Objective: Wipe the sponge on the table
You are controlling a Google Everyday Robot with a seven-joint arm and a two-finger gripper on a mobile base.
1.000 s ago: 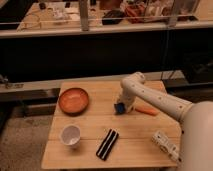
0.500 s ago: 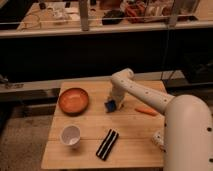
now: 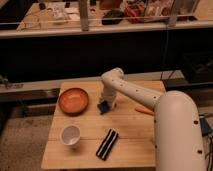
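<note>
The small blue sponge [image 3: 103,108] rests on the light wooden table [image 3: 127,127], just right of the orange bowl. My gripper [image 3: 105,102] points down at the end of the white arm, directly on top of the sponge, and seems to press it against the planks. The arm reaches in from the lower right and covers the table's right side.
An orange bowl [image 3: 73,100] sits at the table's back left. A white cup [image 3: 70,135] stands at the front left. A black bar with a pale stripe [image 3: 107,144] lies near the front edge. An orange object [image 3: 145,110] pokes out beside the arm. A cluttered workbench [image 3: 110,17] runs behind.
The gripper and the sponge have slid left across the table toward the orange bowl, and the arm has swung further over the table's right side.
</note>
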